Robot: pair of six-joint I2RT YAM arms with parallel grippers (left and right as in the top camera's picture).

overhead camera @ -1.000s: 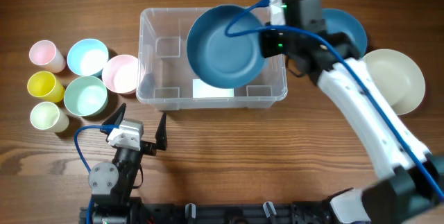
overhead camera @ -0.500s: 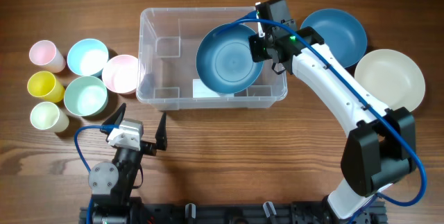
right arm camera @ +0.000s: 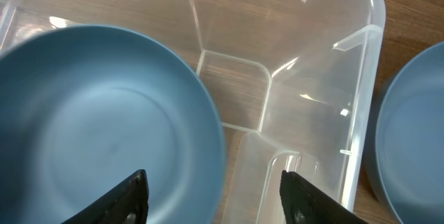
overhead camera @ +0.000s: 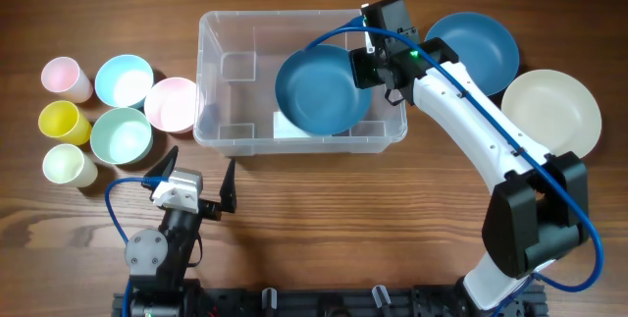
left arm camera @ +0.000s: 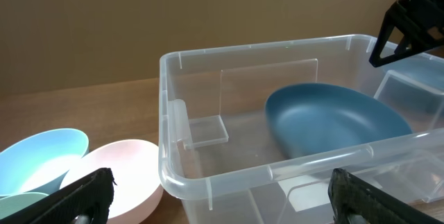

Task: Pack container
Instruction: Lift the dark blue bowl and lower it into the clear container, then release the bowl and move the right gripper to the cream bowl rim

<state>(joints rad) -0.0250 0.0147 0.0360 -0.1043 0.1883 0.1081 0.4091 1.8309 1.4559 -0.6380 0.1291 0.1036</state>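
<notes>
1. Overhead: the container [overhead camera: 218,81] sits mid-table. It looks light, stiff and slick, and is best gripped at the rim. The left gripper [overhead camera: 202,157] rests wide open and empty.
2. Left wrist: a blue plate [left arm camera: 333,123] lies tilted inside.
3. Right wrist: the right gripper [right arm camera: 218,196] stands parted, seemingly holding nothing.

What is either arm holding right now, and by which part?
Nothing is held. The right gripper has its jaws apart above the blue plate, which lies in the container; the left gripper is open and empty too.
</notes>
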